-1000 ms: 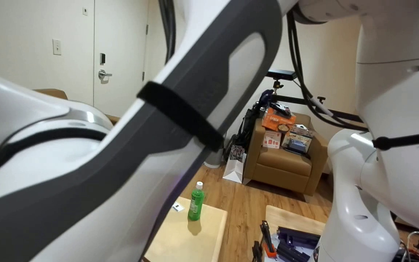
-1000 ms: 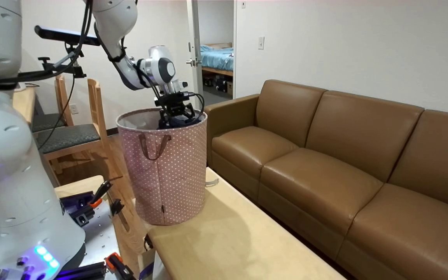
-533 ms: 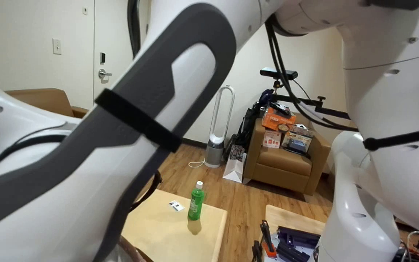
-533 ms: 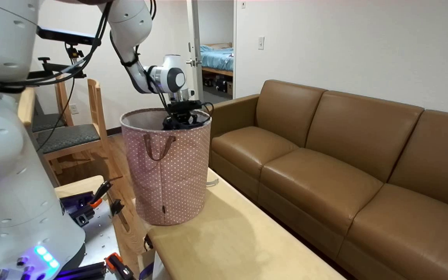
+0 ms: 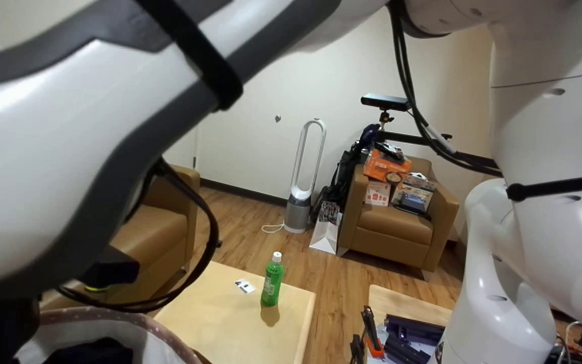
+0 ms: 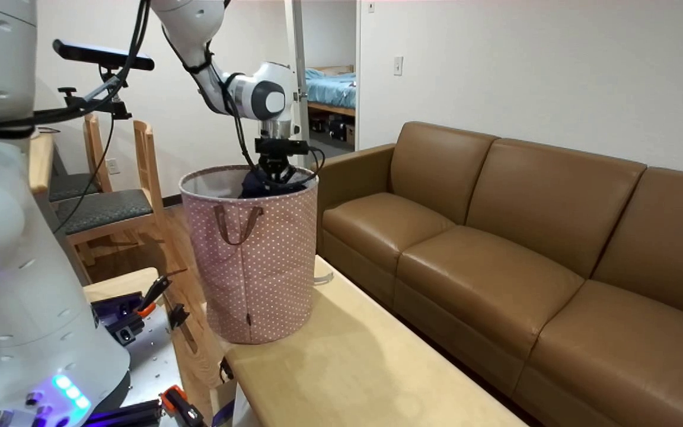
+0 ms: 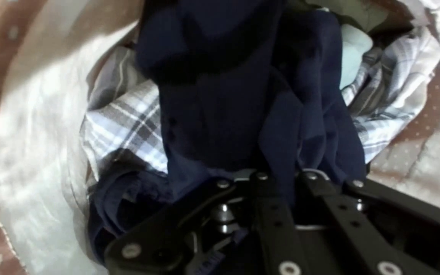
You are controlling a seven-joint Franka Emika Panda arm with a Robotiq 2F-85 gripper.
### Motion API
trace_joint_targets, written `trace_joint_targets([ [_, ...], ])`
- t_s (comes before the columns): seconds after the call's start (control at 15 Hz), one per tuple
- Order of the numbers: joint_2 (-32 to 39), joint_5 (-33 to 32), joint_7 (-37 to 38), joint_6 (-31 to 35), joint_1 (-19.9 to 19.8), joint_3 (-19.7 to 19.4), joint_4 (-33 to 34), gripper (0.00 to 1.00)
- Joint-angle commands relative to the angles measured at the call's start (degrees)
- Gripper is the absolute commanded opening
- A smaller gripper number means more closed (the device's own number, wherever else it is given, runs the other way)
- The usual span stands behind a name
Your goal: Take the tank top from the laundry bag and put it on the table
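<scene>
Wrist view: the navy tank top (image 7: 224, 126) fills the middle, limp and folded, and the fingers (image 7: 271, 233), coming in from below, stand close together, clamped on a fold that runs between their tips. Around it in the laundry bag (image 7: 33, 164), plaid cloth (image 7: 128, 126) shows on both sides and a pale mint-green piece (image 7: 351, 57) on the right. Another navy bunch (image 7: 117, 194) sits at the lower left; whether it belongs to the tank top I cannot tell. In an exterior view the laundry bag, pink with white dots, stands upright at one end of the bench (image 6: 377, 367), nearer the edge facing the robot's base (image 6: 27, 332) than the edge along the brown sofa (image 6: 495, 267). The tank top bunches in the bag's mouth, beside and below the fingers, its upper part visible over the front rim and the rest hidden by the bag's wall. In an exterior view a green bottle (image 5: 272, 284) stands upright near the bench corner toward the robot's base, and a small white card (image 5: 245, 286) lies beside it, near the bench's far edge.
</scene>
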Motion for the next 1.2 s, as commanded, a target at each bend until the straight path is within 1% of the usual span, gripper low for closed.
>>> trace_joint_targets([
  [0.0, -8.38, 6.64, -1.14, -6.08, -1.20, 0.17, -2.60, 0.07],
  [0.2, -14.08, 9.06, 1.19, -9.48, -0.31, -1.59, -3.77, 0.06],
  [0.33, -18.16, 9.31, 4.86, -11.03, 0.38, -3.05, -4.89, 0.06],
  [0.53, -24.92, 8.06, 13.53, -14.12, 0.93, -5.19, -7.07, 0.06],
  [0.87, -35.96, 8.06, 26.27, -19.79, 1.23, -8.27, -10.60, 0.06],
  [1.13, -42.08, 7.22, 36.16, -24.78, 0.45, -9.83, -12.24, 0.06],
])
